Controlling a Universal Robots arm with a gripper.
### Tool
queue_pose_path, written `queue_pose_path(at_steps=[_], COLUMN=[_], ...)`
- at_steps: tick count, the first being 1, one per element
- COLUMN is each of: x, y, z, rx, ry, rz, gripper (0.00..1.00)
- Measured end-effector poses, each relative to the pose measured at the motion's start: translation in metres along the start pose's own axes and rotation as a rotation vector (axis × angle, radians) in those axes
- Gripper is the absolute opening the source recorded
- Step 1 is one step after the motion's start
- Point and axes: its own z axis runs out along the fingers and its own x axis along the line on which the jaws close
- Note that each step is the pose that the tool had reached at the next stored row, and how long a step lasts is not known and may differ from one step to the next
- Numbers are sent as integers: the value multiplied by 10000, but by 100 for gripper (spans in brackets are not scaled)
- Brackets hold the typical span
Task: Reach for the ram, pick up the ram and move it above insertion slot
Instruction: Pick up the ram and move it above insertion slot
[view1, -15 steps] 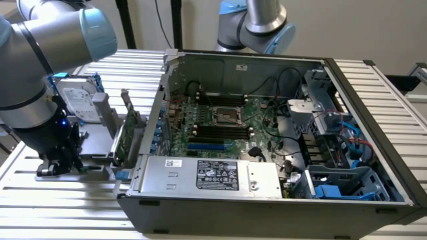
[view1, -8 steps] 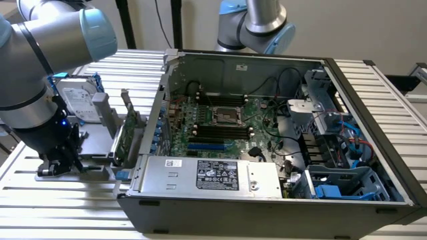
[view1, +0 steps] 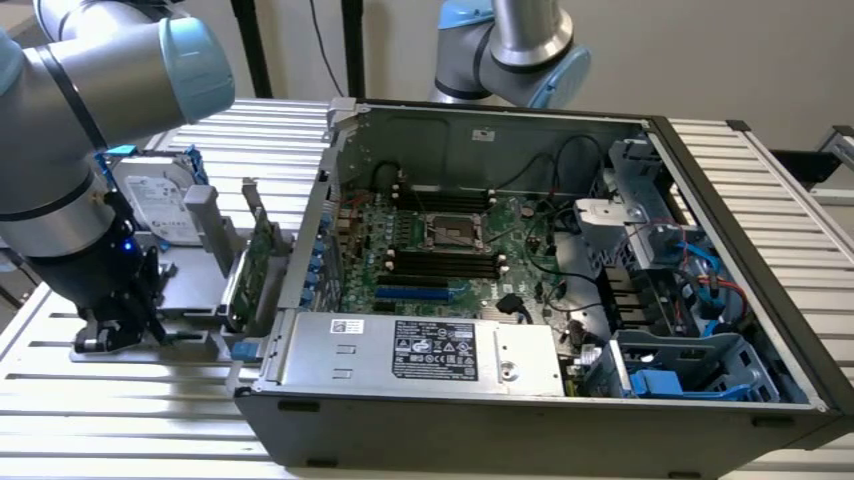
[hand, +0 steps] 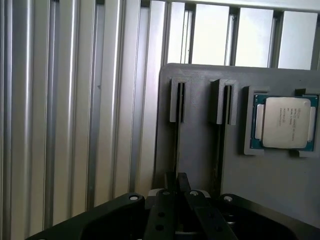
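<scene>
I see the ram (hand: 176, 145) edge-on, a thin dark strip standing in a slot of the grey plastic holder (hand: 200, 155), my black gripper (hand: 176, 186) pinched together on it. The silver square processor (hand: 286, 122) nearby carries print too small to read.

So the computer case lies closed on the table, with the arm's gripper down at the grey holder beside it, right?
Not quite. The computer case lies open, not closed: the exterior view shows its motherboard in plain sight. The rest holds: it lies on the table, with the gripper down at the grey holder beside it.
</scene>
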Motion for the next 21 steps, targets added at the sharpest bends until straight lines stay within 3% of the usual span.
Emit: queue_pose_path(at_steps=[5,10,21], x=[0,0,2], y=[0,0,-32], z=[-18,-97,-577], rx=[-17,-32,-42], ry=[-3,-4,-6], rz=[33,40,42], gripper=[13,13,13])
